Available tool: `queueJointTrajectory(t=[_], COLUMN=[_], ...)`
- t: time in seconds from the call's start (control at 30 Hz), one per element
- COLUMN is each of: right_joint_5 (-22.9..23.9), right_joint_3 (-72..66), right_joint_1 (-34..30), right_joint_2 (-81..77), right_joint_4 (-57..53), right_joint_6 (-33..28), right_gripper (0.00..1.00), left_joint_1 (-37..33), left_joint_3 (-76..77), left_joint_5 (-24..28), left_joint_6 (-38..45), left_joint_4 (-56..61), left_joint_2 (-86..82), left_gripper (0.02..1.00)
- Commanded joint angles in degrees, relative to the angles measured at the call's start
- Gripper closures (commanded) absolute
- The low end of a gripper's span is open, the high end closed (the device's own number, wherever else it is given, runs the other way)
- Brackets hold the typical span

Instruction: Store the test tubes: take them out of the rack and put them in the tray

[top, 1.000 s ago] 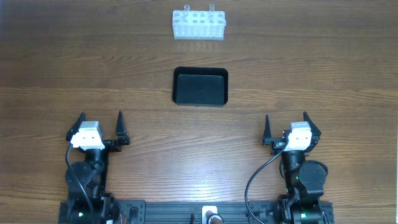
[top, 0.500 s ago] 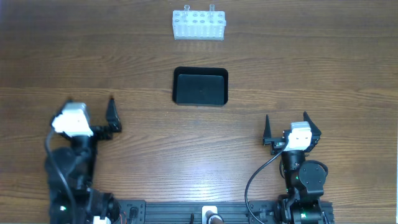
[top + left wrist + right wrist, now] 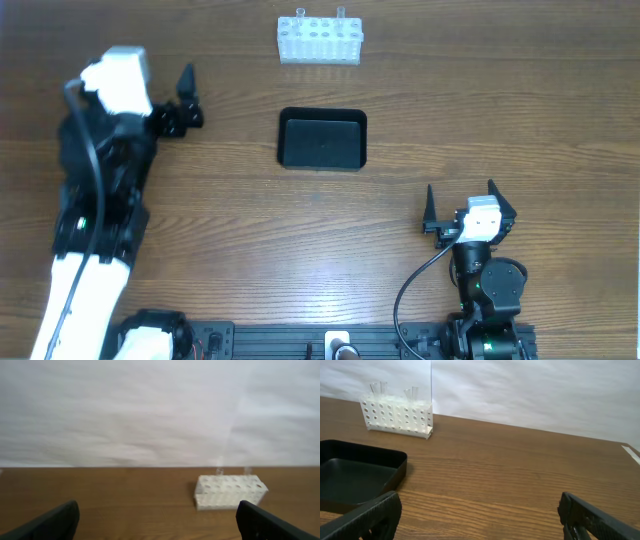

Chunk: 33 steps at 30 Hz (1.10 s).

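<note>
The white test tube rack [image 3: 320,42] stands at the table's far edge, with clear tubes [image 3: 298,15] sticking up from its back row. The black tray [image 3: 284,140] lies in front of it, nothing inside. My left gripper [image 3: 155,88] hangs open, raised over the table's left side, far left of the tray. Its wrist view has the rack [image 3: 230,491] ahead and to one side, between the wide-apart fingers [image 3: 55,520]. My right gripper [image 3: 460,190] stands open near its base, right of the tray. From there the rack [image 3: 397,417] and tray [image 3: 365,451] lie ahead.
Bare wooden tabletop [image 3: 500,90] surrounds the rack and tray. A white backdrop [image 3: 530,390] rises behind the far edge of the table. A small white mark [image 3: 631,452] lies on the wood at the far right.
My left arm has risen and swung up the table's left side, bringing its gripper level with the gap between rack and tray. The right arm, rack and tray have not moved.
</note>
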<state>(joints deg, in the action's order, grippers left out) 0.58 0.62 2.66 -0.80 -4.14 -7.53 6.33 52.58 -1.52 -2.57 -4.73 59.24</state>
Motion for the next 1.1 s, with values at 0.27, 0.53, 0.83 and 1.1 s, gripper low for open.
queueJointTrajectory(t=[0.27,0.53,0.83,1.1], right_joint_5=[0.5,0.5,0.5,0.5], right_joint_3=[-0.3,-0.3,-0.3,-0.3], right_joint_1=[-0.4,-0.4,-0.4,-0.4], right_joint_2=[0.5,0.5,0.5,0.5], right_joint_4=[-0.2,-0.2,-0.2,-0.2], right_joint_6=[0.2,0.2,0.2,0.2], right_gripper=[0.009,0.007,0.009,0.009], left_joint_1=[10.3,11.0,13.4,15.0], left_joint_3=[11.8,18.0,34.3,46.0], left_joint_5=[0.9,-0.2,-0.1,0.0], left_joint_6=[0.6,-13.2,-14.4,-14.4], left_joint_4=[0.2,0.5,-8.1,-9.3], left_joint_2=[20.5,30.8,44.7,56.6], left_gripper=[0.018,0.02,0.02,0.023])
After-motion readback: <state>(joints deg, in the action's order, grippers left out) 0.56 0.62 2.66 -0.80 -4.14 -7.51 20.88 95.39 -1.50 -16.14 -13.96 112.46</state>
